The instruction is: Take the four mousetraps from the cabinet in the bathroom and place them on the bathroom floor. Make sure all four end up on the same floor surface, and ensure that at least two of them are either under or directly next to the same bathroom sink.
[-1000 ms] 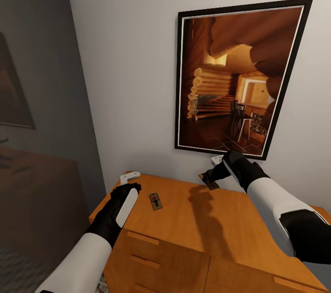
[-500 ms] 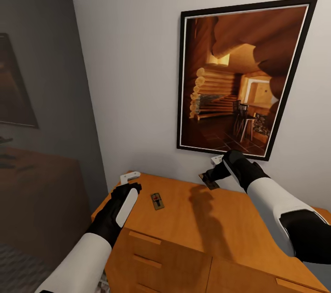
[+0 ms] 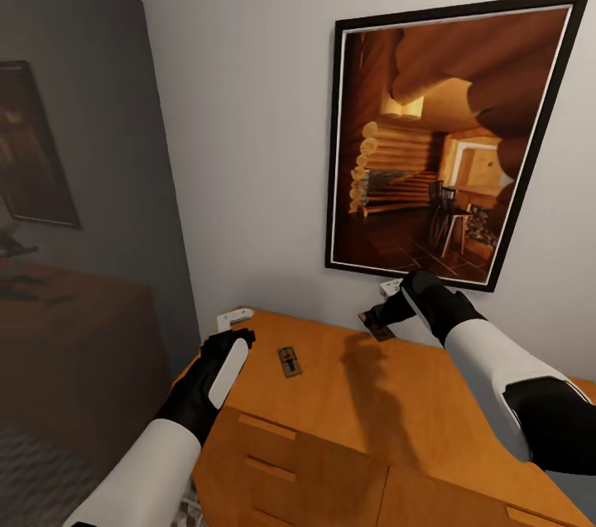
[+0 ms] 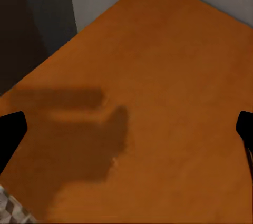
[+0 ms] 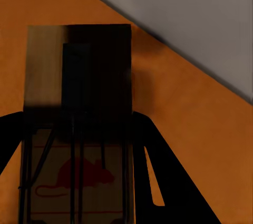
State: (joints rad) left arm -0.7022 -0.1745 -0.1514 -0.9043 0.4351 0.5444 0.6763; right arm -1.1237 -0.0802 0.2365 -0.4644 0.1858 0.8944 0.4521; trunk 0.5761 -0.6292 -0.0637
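The orange-brown cabinet (image 3: 389, 403) stands against the white wall, and its flat top (image 4: 158, 76) lies below my left gripper. One mousetrap (image 3: 289, 361) lies flat on the top near its left end. My left gripper (image 3: 236, 327) hovers just left of it, open, with nothing between its fingers (image 4: 10, 134). My right gripper (image 3: 381, 317) is shut on a second mousetrap (image 3: 377, 326), held a little above the back edge of the cabinet. The right wrist view shows this mousetrap (image 5: 79, 129) close up, with a red mouse print on it, between the dark fingers (image 5: 174, 182).
A large framed painting (image 3: 439, 155) of a log interior hangs on the wall above the cabinet. A dark grey panel (image 3: 83, 179) stands at the left. Patterned floor (image 3: 33, 461) shows beside the cabinet's left end. Drawer fronts (image 3: 281, 461) face me.
The whole picture has shifted, with the cabinet and painting sliding a little to the right, so the camera has moved. Both arms keep their pose, and the right gripper still holds its mousetrap.
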